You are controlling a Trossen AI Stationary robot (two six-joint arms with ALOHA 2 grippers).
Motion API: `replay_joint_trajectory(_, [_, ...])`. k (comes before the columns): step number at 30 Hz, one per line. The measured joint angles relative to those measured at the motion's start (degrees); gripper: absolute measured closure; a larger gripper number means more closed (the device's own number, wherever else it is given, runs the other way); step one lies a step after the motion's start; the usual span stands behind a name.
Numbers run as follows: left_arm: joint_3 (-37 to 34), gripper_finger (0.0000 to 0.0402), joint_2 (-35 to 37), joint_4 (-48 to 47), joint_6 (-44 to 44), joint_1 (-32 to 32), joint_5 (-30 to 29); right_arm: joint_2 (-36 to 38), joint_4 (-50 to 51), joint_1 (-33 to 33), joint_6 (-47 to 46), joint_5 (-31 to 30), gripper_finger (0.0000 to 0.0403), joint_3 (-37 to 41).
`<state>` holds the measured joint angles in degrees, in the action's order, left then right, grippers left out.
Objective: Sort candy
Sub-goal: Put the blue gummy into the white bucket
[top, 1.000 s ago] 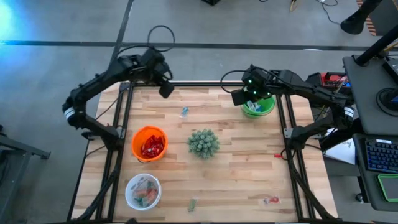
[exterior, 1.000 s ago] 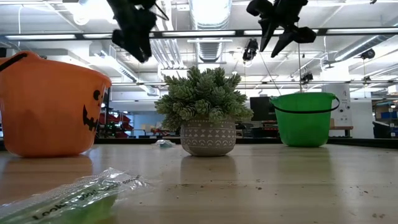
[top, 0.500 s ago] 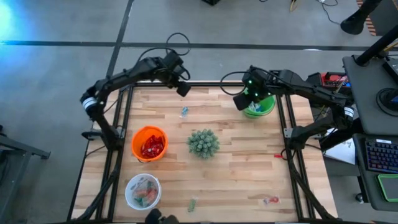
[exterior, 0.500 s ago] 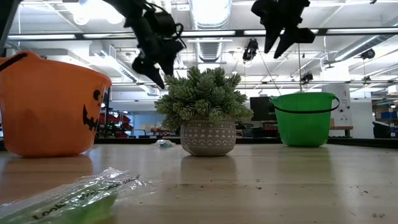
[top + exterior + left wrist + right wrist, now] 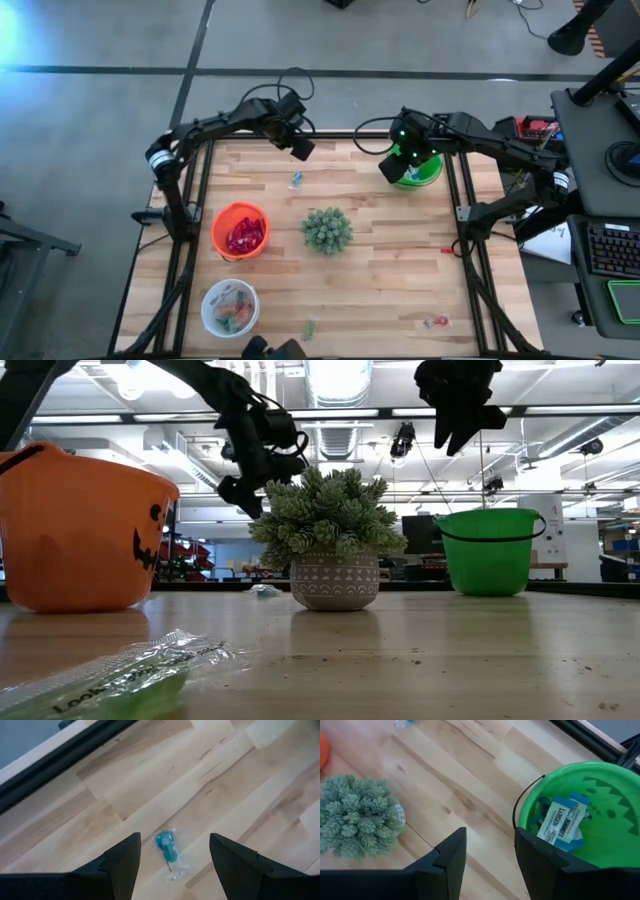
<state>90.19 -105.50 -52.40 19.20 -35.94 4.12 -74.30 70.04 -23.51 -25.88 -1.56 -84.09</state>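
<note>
A teal wrapped candy (image 5: 166, 849) lies flat on the table near its far edge, also seen in the high view (image 5: 296, 180). My left gripper (image 5: 174, 838) hangs open above it, one finger on either side of it in the left wrist view, and touches nothing; the high view puts the gripper (image 5: 300, 148) just beyond the candy. My right gripper (image 5: 489, 834) is open and empty, raised beside the green bucket (image 5: 570, 766), on its left side (image 5: 390, 168). Blue-and-white bars (image 5: 560, 822) lie inside that bucket.
A potted spiky plant (image 5: 326, 230) stands mid-table. An orange bucket (image 5: 218, 222) holds red packets, and a white bowl (image 5: 208, 300) sits near the front left. Loose candies lie near the front edge (image 5: 310, 328), at the front right (image 5: 435, 321) and by the right edge (image 5: 447, 249).
My left gripper has swung toward the table's right and come down, from over the far left corner to above the teal candy. My right gripper has stayed beside the green bucket, shifting only slightly toward it.
</note>
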Motion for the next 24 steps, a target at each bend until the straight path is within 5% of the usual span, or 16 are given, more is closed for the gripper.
replay_joint_trajectory(12, [-0.7, 0.0183, -3.5, -0.5, -1.1, 2.3, -0.1, 0.0, 0.0, 0.0, 0.6, 0.0, 0.025, 0.0])
replay_joint_trajectory(24, [-8.6, 0.0183, -4.1, 2.2, -0.7, 2.9, -0.2, 0.0, 0.0, 0.0, -0.1, 0.0, 0.025, 0.0])
